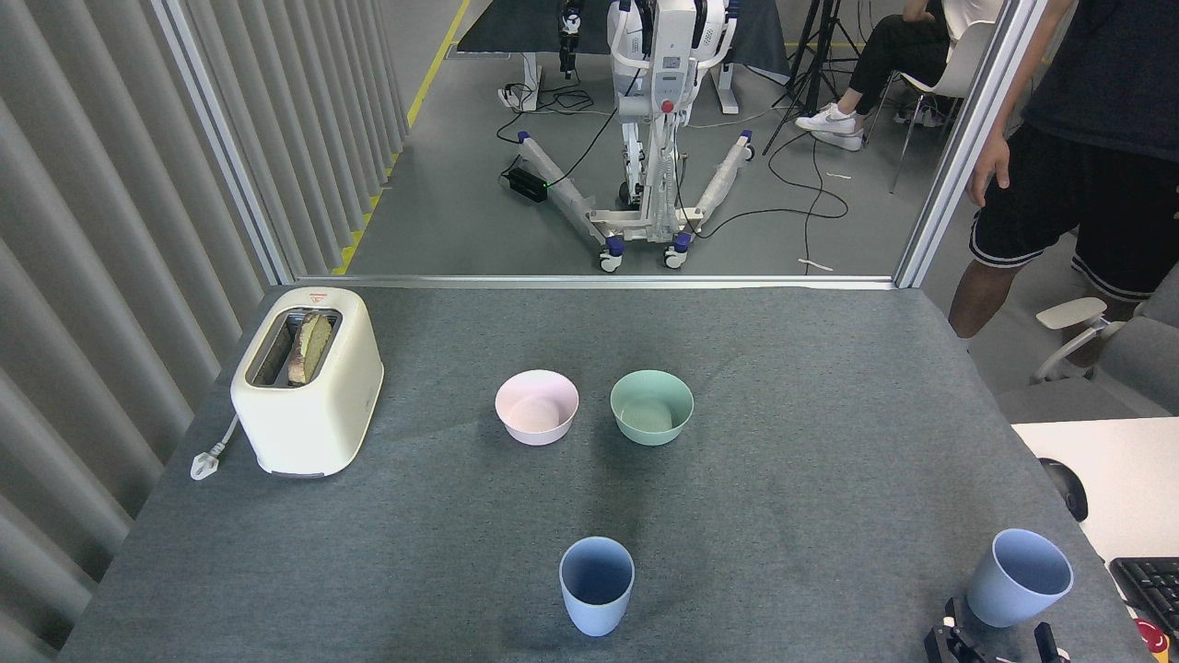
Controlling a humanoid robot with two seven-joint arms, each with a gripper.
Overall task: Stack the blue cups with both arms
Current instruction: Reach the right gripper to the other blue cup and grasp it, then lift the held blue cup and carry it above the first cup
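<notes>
Grey felt surface (783, 442): right blue cup (1018, 577) upright, 12 o'clock of right fingers (949, 615), spread wide; centre blue cup (596, 585) farther, 9 o'clock.

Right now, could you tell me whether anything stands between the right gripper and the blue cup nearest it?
Nothing visible does. The right gripper is just entering at the bottom edge, directly below the right blue cup, with only bare grey table between them.

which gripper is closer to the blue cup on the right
Right. The right gripper sits just below the right blue cup, at the bottom edge. The left gripper is out of view.
</notes>
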